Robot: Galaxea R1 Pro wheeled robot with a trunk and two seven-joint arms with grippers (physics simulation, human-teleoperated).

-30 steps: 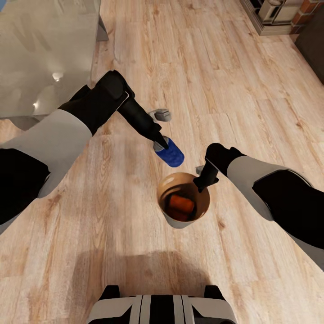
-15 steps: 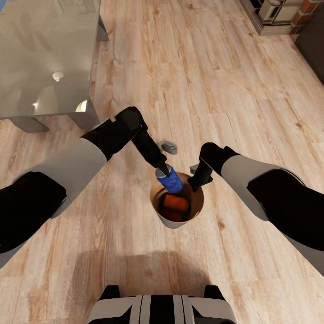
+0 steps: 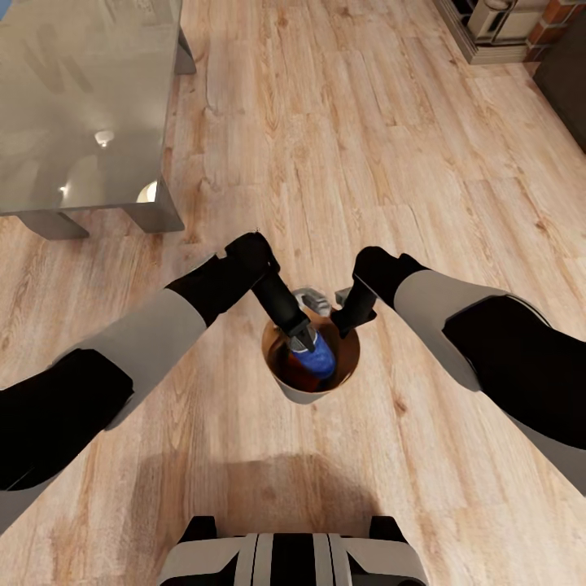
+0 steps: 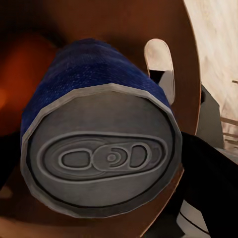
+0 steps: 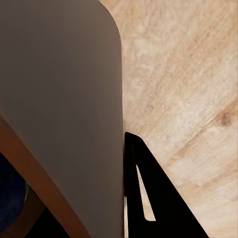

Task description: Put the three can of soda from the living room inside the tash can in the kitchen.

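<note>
The trash can (image 3: pixel 281 382) stands on the wood floor just in front of my base, pale outside and brown inside. My left gripper (image 3: pixel 299 338) is shut on the blue soda can (image 3: pixel 318 359), which hangs tilted inside the bin's mouth. Its silvery end (image 4: pixel 101 148) faces the left wrist camera, with the oval handle cut-out (image 4: pixel 158 58) behind it. An orange can (image 3: pixel 293 376) lies at the bin's bottom, also glimpsed as an orange can (image 4: pixel 20 74) beside the blue one. My right gripper (image 3: pixel 345 322) is shut on the bin's far rim; one black finger (image 5: pixel 148 198) lies against the pale wall (image 5: pixel 59 99).
A glass-topped coffee table (image 3: pixel 73 98) stands at the far left with a grey leg (image 3: pixel 156 210) near my left arm. A brick fireplace corner (image 3: pixel 553 20) and a dark cabinet (image 3: pixel 570 77) are at the far right. Wood floor (image 3: pixel 366 146) stretches between them.
My left arm has carried the blue can from beside and above the bin down into its mouth. The bin, held by my right gripper, has shifted slightly left.
</note>
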